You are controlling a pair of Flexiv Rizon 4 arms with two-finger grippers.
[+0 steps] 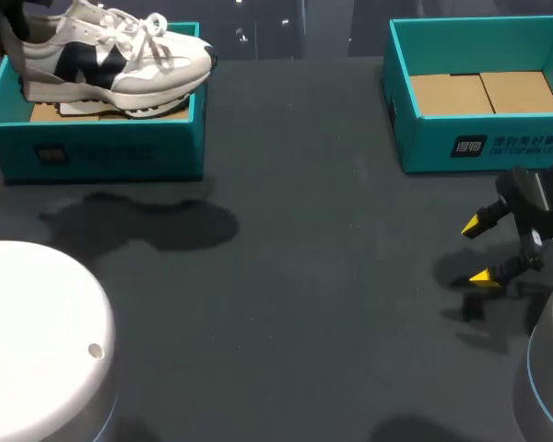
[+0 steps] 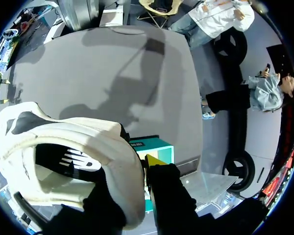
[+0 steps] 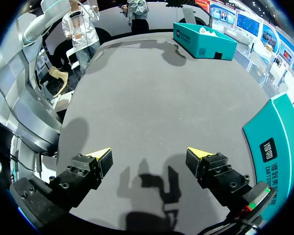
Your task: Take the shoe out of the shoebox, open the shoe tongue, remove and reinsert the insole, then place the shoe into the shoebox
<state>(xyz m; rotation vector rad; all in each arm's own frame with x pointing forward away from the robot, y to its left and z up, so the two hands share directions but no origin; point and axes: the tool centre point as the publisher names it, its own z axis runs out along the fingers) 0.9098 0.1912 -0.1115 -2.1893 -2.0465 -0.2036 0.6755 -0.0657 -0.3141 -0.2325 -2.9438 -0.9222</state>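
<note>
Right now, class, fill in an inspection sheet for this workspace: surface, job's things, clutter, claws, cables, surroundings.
Surface: dark table, flat, with shadows on it.
Job's things: white shoe held over the left shoebox; right shoebox shows only its cardboard floor.
Clutter: nothing seen.
Claws: left claw grips the shoe's heel; right claw open above the table, beside the right shoebox.
Cables: nothing seen.
Surroundings: nothing seen reaching over the table.

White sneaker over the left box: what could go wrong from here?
1. The white and navy lace-up sneaker is pinched only at its heel collar by the left jaws, so the toe may sag or slip.
2. Its sole looks well clear of the front wall of the teal cardboard shoebox. A sideways move lower down could snag and drag it.
3. The right jaws stand open near the other teal shoebox, too far to steady the toe.
</note>
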